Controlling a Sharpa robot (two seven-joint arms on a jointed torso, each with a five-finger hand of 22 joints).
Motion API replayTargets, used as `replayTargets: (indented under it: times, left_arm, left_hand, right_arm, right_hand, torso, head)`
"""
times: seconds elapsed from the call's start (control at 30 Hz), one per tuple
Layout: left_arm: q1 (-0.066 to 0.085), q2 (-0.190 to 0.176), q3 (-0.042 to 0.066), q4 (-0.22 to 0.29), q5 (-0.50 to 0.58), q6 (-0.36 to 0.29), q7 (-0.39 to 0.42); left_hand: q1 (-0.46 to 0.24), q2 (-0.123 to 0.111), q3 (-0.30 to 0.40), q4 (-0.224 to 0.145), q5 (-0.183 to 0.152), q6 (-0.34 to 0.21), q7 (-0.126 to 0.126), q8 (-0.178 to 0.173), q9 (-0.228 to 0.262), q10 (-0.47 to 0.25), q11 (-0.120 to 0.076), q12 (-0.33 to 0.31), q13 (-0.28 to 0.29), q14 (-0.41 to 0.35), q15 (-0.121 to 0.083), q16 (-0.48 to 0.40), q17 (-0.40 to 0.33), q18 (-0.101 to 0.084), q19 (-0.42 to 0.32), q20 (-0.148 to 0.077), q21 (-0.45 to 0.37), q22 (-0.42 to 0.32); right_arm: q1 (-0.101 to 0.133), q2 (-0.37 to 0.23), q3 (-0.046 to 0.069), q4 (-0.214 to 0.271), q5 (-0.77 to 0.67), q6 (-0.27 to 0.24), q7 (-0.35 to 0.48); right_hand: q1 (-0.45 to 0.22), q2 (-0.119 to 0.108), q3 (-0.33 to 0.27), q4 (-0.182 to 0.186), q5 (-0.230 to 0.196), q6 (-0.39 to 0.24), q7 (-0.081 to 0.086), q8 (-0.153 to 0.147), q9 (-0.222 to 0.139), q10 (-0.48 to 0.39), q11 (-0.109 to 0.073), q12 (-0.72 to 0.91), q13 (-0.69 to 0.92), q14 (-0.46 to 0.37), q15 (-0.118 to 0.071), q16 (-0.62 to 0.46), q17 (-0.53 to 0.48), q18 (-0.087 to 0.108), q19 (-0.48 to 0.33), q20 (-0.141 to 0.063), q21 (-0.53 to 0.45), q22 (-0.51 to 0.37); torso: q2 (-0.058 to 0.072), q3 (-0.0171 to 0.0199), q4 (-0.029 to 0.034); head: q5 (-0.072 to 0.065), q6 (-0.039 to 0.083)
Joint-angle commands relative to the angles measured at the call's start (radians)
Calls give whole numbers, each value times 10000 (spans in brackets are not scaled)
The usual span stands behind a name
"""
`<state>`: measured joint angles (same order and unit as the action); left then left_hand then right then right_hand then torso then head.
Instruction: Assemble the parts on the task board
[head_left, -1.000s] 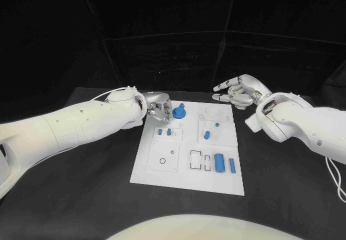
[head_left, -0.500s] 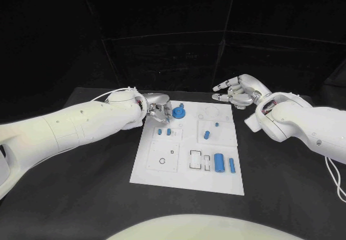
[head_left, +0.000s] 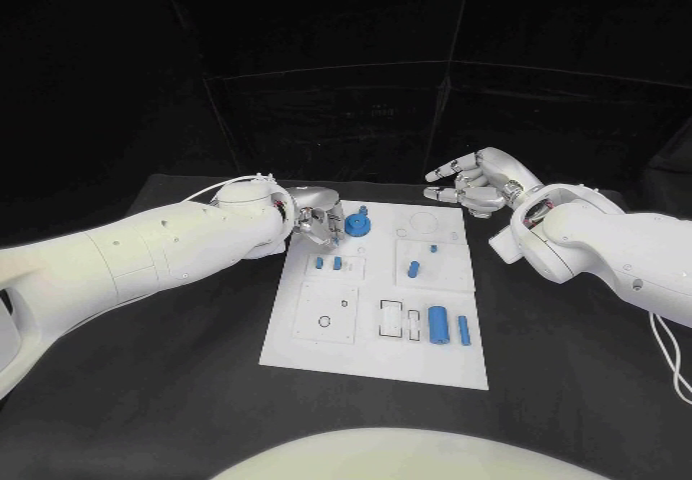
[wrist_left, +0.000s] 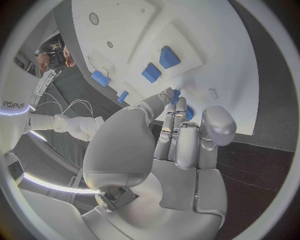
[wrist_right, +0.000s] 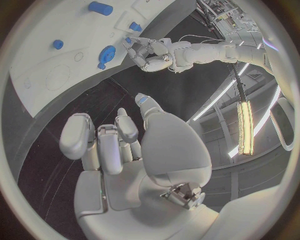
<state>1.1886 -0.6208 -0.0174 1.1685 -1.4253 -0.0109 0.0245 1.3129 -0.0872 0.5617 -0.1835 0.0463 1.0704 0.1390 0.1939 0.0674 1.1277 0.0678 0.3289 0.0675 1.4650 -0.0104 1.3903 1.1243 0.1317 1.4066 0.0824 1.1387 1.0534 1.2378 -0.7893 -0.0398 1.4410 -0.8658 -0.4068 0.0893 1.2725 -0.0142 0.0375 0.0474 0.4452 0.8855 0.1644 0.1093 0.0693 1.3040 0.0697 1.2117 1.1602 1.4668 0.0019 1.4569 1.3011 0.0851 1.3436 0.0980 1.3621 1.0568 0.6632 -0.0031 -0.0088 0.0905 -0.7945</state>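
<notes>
— Where was the blue round part (head_left: 358, 225)?

— At the task board (head_left: 378, 330)'s eleven o'clock corner; my left hand (head_left: 317, 222) sat beside it, fingertips (wrist_left: 175, 96) at a separate small blue piece — whether clamped, I couldn't tell.

— And the risk?

— A skewed push could've jammed it. My right hand (head_left: 477, 183) hovered at one o'clock, fingers loosely curled, holding nothing.

The room was dim, black behind the table (head_left: 173, 400), yet the white board (head_left: 378, 345) glowed under light from above. Long ceiling strips (wrist_right: 242, 127) glared in the right wrist view. Both wrist views bent straight edges hard and smeared at the rim. The left hand (wrist_left: 181, 145) gleamed softly.
</notes>
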Motion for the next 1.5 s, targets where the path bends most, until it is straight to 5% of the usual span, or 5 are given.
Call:
replayTargets:
  times: [0.03, 1.27, 1.5]
  left_arm:
    - [7, 27, -7, -21, 44, 167, -115]
    - [-21, 31, -113, -75, 236, -53, -80]
    - [-25, -121, -108, 44, 499, -436, -7]
  left_hand:
    - [-5, 85, -11, 11, 35, 56, 3, -81, 5, 35, -1, -61, 3, 230, -57, 1, -15, -182, 2, 24, -34, -20]
    - [-292, -270, -129, 37, 35, -531, 220, -759, -27, -874, 331, -1084, -59, 184, 200, -42, -239, -145, -124, 230, -297, -222]
    - [-276, -393, -210, 1, 42, -699, 334, -932, -32, -1287, 453, -1355, -59, 157, 292, -71, -344, -91, -217, 310, -551, -480]
  right_arm:
    - [18, 6, 7, 8, 25, 47, 81]
    - [18, 10, 6, -60, 25, 87, 0]
    - [19, 21, 6, -274, -118, 313, -265]
  right_hand:
    - [-54, 65, -22, 57, -30, -17, -10, 68, -10, -56, 24, -24, 7, 503, -91, -60, -9, 135, -35, 4, -61, -11]
    - [-41, 83, -10, 71, -28, -19, -9, 71, -10, -105, 25, -85, -67, 494, -92, -87, -63, 154, -76, 3, -107, -112]
    - [227, 36, 217, 42, -114, 98, -58, 155, 5, -2451, -43, -3704, -3789, 163, -169, -888, -1355, 453, -851, -55, -1082, -1874]
  torso:
    - [2, -5, 5]
    - [-2, -4, 2]
    - [-5, -13, 14]
  head:
    - [-4, -11]
    - [-13, -37]
    - [-36, -23]
